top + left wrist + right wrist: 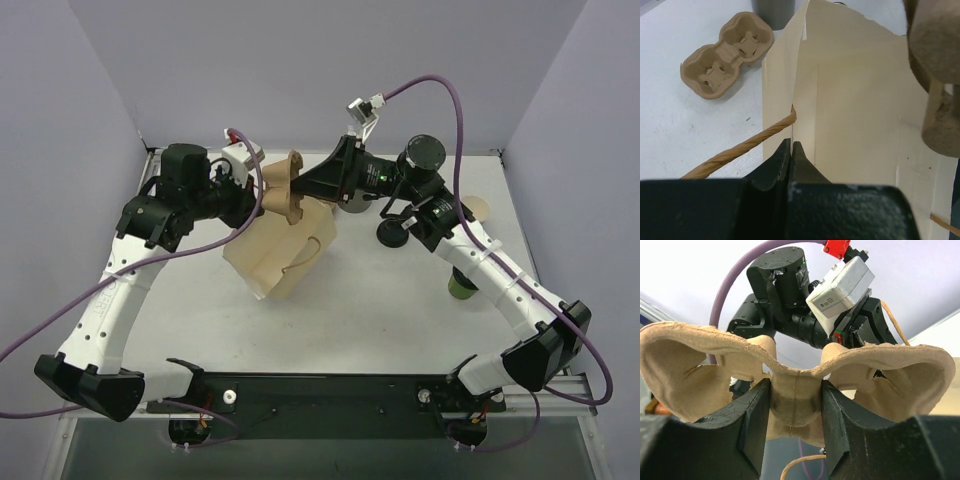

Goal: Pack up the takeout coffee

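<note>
The takeout coffee shows only as a green cup [460, 288] on the table at the right, mostly hidden under my right arm; its top is hidden. A tan paper bag [280, 255] [855, 100] stands open at the centre left. My left gripper [252, 190] [791, 145] is shut on the bag's rim, beside its twisted paper handle [740, 152]. My right gripper [303, 190] [796, 405] is shut on the middle of a pulp cup carrier [795, 385] [285, 190], held in the air over the bag's mouth.
A second two-cup pulp carrier [727, 55] lies on the white table, with a grey cup [772, 10] just behind it. Purple walls close in the table on the left, right and back. Purple cables loop from both arms.
</note>
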Motion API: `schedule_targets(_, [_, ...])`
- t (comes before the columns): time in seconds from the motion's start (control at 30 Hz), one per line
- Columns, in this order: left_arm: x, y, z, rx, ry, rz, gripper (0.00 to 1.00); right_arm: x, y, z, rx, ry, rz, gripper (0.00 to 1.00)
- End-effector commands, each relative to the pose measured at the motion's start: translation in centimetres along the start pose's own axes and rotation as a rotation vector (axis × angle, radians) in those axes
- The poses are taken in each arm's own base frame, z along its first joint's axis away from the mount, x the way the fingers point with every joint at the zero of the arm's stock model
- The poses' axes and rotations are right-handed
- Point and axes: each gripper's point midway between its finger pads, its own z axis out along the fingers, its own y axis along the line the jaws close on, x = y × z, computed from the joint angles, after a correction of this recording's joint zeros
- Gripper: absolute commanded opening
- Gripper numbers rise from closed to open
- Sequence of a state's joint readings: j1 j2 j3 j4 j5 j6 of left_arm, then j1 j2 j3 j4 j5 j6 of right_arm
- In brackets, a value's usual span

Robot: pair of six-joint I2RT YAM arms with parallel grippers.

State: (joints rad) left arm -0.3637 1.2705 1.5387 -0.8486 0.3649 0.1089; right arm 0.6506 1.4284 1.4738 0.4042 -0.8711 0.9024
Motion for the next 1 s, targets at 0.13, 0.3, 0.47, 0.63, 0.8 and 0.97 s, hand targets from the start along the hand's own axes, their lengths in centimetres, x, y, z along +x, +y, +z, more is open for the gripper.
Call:
schedule_targets(0.13, [-3.1,-1.1,-1.0,0.165,-0.149,-0.024,0.0,-1.6,3.2,-2.0,-0.209,-0.042,0.001,0.25])
schedule_targets(0.3, [-4.1,-1.0,-1.4,0.192,-0.174,-0.029,0.0,0.4,0.9,-1.8,-0.151,0.028,0.015,0.25])
schedule_targets(0.47, [-4.5,-1.4,-1.6,0.216,-0.179,-0.021,0.0,3.4,-2.6,-1.1,-0.008,0.142,0.021,0.24])
schedule_targets(0.63, [-4.6,-2.2,-1.9,0.26,-0.171,-0.021,0.0,6.2,-5.4,-1.0,0.116,0.274,-0.114,0.24])
schedule_targets(0.8, [-4.5,-2.6,-1.7,0.27,-0.152,-0.028,0.0,8.4,-6.3,-1.3,0.163,0.381,-0.127,0.22])
schedule_targets(0.97, [-3.6,-1.8,-1.1,0.233,-0.128,-0.049,0.0,8.5,-5.1,-1.5,0.165,0.392,-0.155,0.22])
